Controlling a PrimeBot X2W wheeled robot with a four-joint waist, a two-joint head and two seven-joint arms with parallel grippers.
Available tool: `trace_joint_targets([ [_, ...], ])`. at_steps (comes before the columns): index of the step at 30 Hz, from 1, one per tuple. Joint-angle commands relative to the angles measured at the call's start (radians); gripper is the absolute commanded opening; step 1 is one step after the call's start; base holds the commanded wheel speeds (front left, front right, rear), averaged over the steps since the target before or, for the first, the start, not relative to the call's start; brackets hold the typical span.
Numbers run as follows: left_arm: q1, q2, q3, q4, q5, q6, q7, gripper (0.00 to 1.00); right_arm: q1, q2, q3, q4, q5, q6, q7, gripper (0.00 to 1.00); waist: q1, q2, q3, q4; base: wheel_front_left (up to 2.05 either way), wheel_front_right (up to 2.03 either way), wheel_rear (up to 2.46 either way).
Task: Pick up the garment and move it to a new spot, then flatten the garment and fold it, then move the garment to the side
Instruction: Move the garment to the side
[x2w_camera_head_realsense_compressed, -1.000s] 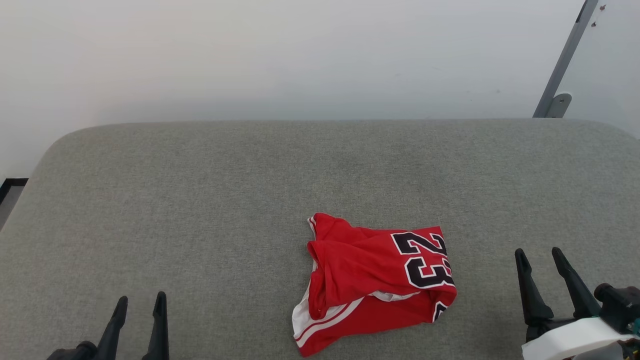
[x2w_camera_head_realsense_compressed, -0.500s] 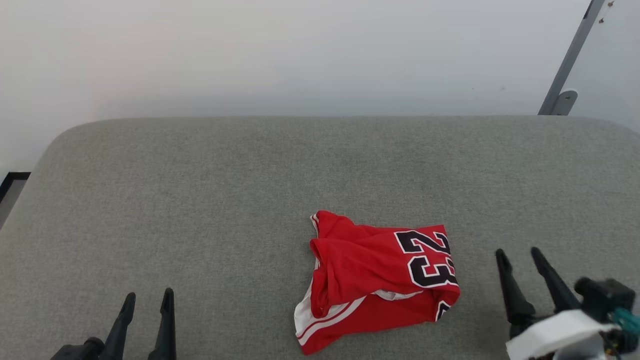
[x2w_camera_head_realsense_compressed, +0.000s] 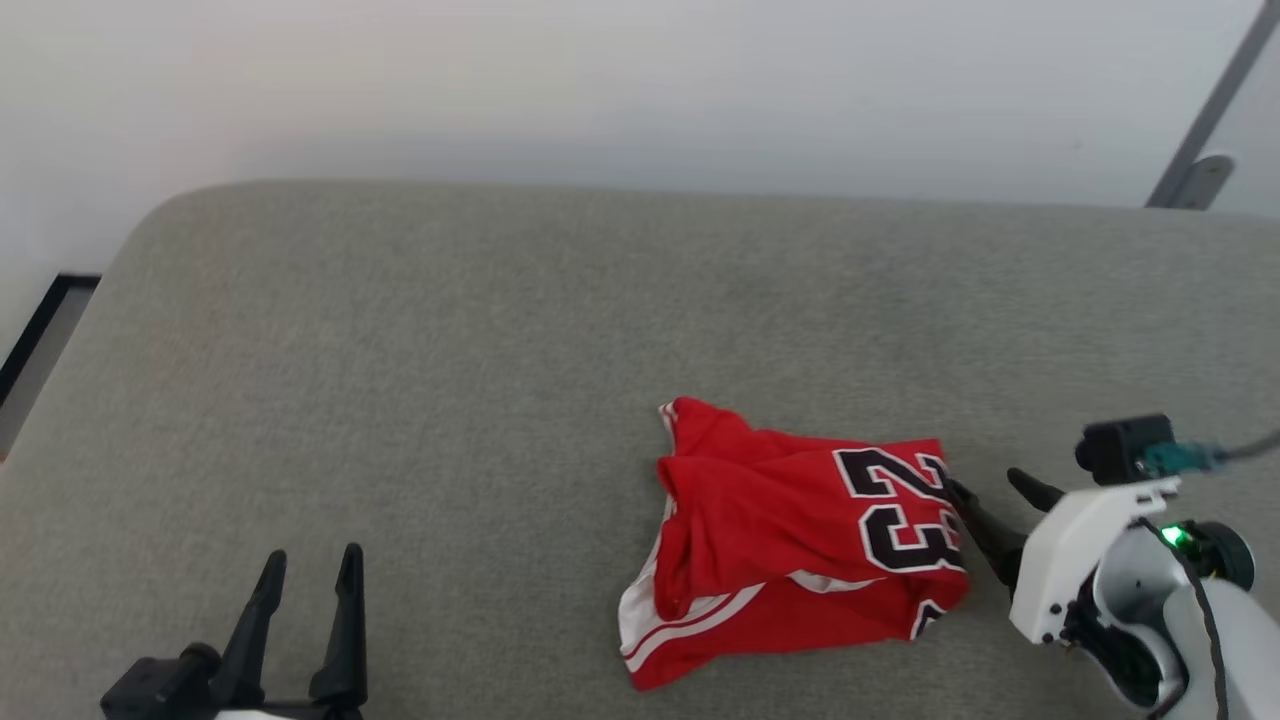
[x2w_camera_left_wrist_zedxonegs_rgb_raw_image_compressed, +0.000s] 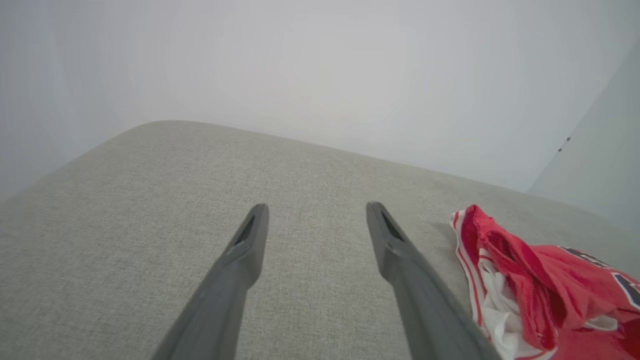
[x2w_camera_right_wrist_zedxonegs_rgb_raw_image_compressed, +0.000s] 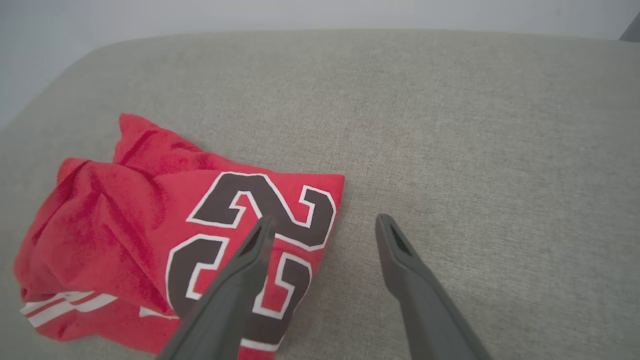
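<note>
Crumpled red soft-cloth garment (x2w_camera_head_realsense_compressed: 800, 540) (x2w_camera_left_wrist_zedxonegs_rgb_raw_image_compressed: 540, 285) (x2w_camera_right_wrist_zedxonegs_rgb_raw_image_compressed: 125, 225), black white-outlined "23" facing up, white-striped trim at near edge, lying right of centre on grey woven-fabric surface (x2w_camera_head_realsense_compressed: 400, 350). Right gripper (x2w_camera_head_realsense_compressed: 985, 485) (x2w_camera_right_wrist_zedxonegs_rgb_raw_image_compressed: 324, 222), jaws spread, now against the numbered edge; a second ago well clear. Left gripper (x2w_camera_head_realsense_compressed: 313, 558) (x2w_camera_left_wrist_zedxonegs_rgb_raw_image_compressed: 315, 207) spread too, well apart. Head camera shifted meanwhile.

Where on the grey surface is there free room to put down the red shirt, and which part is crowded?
Bare: the wide stretch of the grey surface between the left gripper and the garment, and the whole far band between the garment and the back edge. Crowded: the near right, where the open right gripper stands at the garment's numbered edge.
</note>
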Motion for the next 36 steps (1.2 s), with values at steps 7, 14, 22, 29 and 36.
trace_joint_targets([
  [7, -0.045, -0.008, -0.014, 0.008, -0.007, -0.003, -0.004, 1.00, -0.102, -0.048, 0.064, 0.050, 0.059, 0.000, 0.265, 1.00, 0.0000, -0.0001, 0.065, 0.053, 0.00, 0.00, 0.00],
  [14, -0.080, -0.013, -0.028, 0.014, -0.008, -0.004, -0.004, 1.00, -0.149, -0.040, 0.101, 0.118, 0.098, 0.000, 0.513, 1.00, 0.0000, -0.0001, 0.107, 0.079, 0.00, 0.00, 0.00],
  [22, -0.113, -0.015, -0.046, 0.032, -0.020, -0.003, -0.004, 1.00, -0.133, 0.007, 0.179, 0.149, 0.127, 0.003, 0.680, 0.00, 0.0000, -0.0001, 0.129, 0.089, 0.00, 0.00, 0.00],
  [29, -0.137, -0.002, -0.051, 0.037, -0.037, -0.003, -0.004, 1.00, -0.165, -0.039, 0.113, 0.058, 0.119, 0.000, 0.681, 0.00, 0.0000, -0.0001, 0.134, 0.075, 0.00, 0.00, 0.00],
  [36, -0.175, 0.014, -0.068, 0.024, -0.037, -0.003, -0.004, 1.00, -0.206, -0.085, 0.041, -0.031, 0.090, 0.000, 0.686, 0.00, 0.0000, -0.0001, 0.150, 0.030, 0.00, 0.00, 0.00],
])
